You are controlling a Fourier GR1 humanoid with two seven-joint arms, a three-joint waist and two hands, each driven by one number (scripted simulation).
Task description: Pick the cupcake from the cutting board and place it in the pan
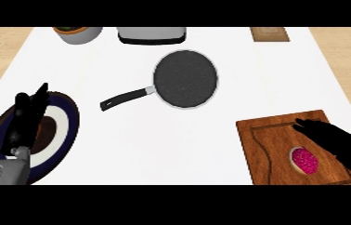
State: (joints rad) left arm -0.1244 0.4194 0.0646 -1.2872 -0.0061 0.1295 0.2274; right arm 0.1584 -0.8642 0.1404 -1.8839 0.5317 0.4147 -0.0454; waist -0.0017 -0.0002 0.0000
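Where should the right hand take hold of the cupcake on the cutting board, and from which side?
Probably round the cupcake's sides, coming down from above. It sits upright on the cutting board, pink top facing up, so only the sides offer opposing faces. The right hand already hovers just beyond it, fingers relaxed; the side toward the pan is free for the thumb.

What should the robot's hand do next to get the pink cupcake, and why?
Probably lower the right hand a little and close its fingers around the cupcake. The cupcake sits on the cutting board, just below that hand, which hovers beside it and holds nothing. The pan has nothing in it.
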